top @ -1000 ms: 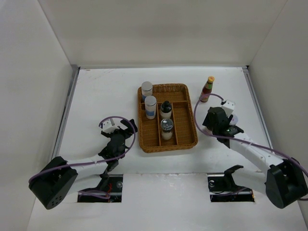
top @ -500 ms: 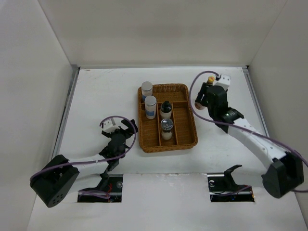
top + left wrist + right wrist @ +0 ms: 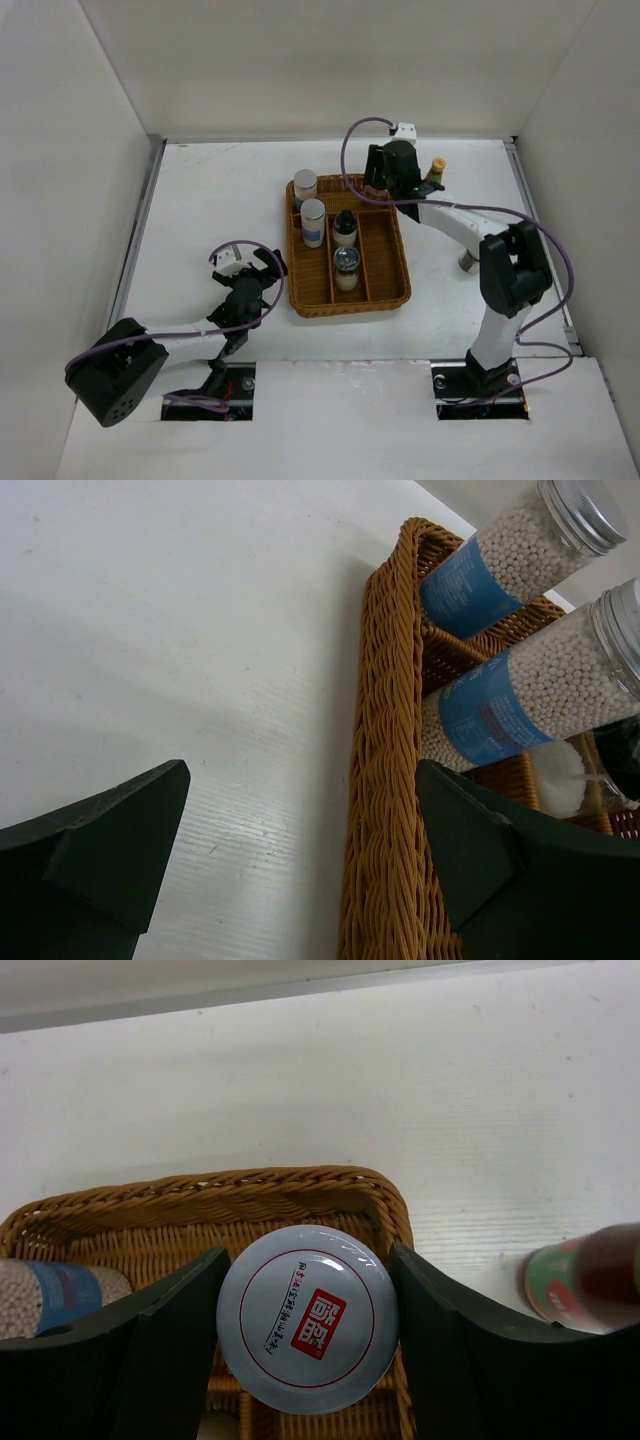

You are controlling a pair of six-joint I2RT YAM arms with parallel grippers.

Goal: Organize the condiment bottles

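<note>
Four condiment bottles [image 3: 313,215] stood mid-frame in the brown wicker divided tray [image 3: 346,307], top view; your right gripper [image 3: 382,188] hid its load. Left wrist view: your left gripper [image 3: 300,780] gaped, empty, beside the rim. Only the right wrist view showed the round red-and-white-lidded jar [image 3: 308,1318] clamped low centre over the tray's corner: probably light, rigid, slick; hold its sides.

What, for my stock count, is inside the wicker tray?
Two blue-labelled bottles, a black-capped bottle and a grey-lidded shaker. The right claw, holding a red-white-lidded jar, hides the far right corner of the tray.
</note>
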